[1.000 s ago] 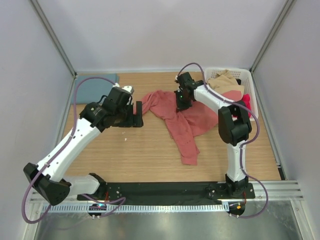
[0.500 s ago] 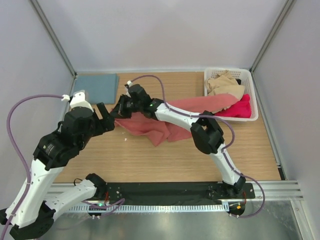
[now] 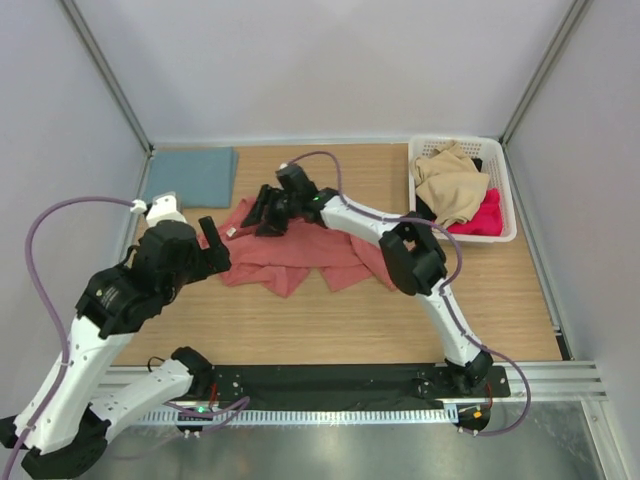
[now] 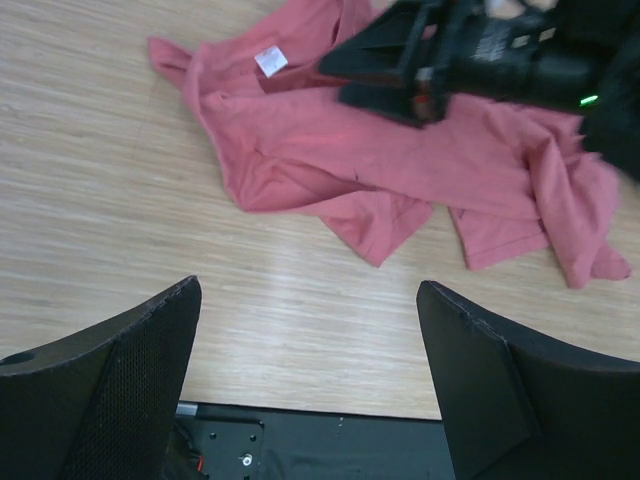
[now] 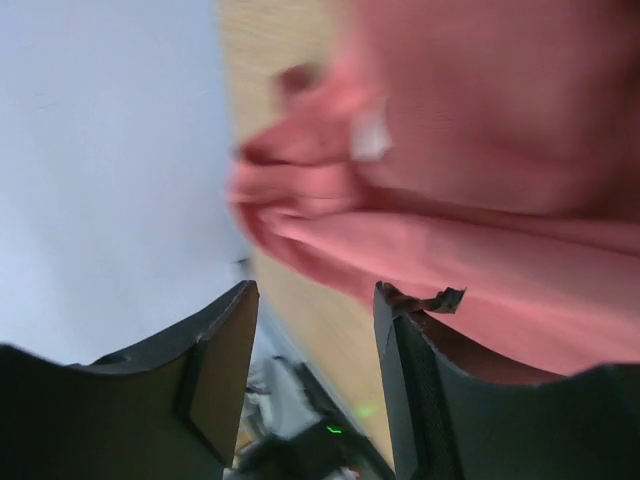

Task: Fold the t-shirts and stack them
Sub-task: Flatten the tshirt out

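A salmon-red t-shirt (image 3: 300,252) lies crumpled and spread on the wooden table, its white neck label (image 4: 270,60) showing. My right gripper (image 3: 262,216) hovers over the shirt's far-left part with its jaws open and nothing between them; the right wrist view shows the red cloth (image 5: 480,200) just beyond the right gripper (image 5: 315,370). My left gripper (image 3: 216,250) is wide open and empty high above the table. In the left wrist view, the left gripper (image 4: 310,380) is over bare wood short of the shirt (image 4: 400,160). A teal-blue t-shirt (image 3: 190,177) lies folded at the back left.
A white basket (image 3: 508,200) at the back right holds beige and magenta clothes. Grey walls close in the table on the left, back and right. A black base plate (image 3: 330,378) runs along the near edge.
The right gripper dragged the red shirt from the basket side to the table's left-middle, then opened and let it go. The left arm drew back toward the near left.
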`<state>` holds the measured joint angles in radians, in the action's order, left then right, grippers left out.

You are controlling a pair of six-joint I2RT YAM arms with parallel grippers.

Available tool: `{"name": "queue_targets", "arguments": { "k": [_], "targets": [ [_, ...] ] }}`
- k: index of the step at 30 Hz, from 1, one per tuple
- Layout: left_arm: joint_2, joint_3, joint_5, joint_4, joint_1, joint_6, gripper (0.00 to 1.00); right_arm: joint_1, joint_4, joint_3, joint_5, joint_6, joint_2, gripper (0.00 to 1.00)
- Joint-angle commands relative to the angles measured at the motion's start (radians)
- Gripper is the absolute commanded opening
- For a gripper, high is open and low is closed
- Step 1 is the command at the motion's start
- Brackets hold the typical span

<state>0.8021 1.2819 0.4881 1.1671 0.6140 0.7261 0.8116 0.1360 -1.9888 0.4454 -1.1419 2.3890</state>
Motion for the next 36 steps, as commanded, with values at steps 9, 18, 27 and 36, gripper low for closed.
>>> {"name": "queue_targets", "arguments": {
  "k": [9, 18, 27, 36],
  "targets": [
    [0.387, -0.071, -0.204, -0.026, -0.137, -0.079, 0.84, -0.249, 0.606, 0.370, -0.362, 0.657, -0.606, 0.53],
    [0.411, -0.332, -0.515, -0.280, -0.522, -0.028, 0.70, -0.255, 0.704, 0.665, -0.482, 0.719, -0.890, 0.50],
    [0.489, -0.420, -0.453, -0.426, -0.542, -0.014, 0.69, -0.275, 0.714, 0.829, -0.475, 0.699, -1.013, 0.50],
    [0.627, -0.454, -0.401, -0.592, -0.557, -0.010, 0.64, -0.328, 0.763, 0.832, -0.514, 0.735, -1.054, 0.51]
  ]
}}
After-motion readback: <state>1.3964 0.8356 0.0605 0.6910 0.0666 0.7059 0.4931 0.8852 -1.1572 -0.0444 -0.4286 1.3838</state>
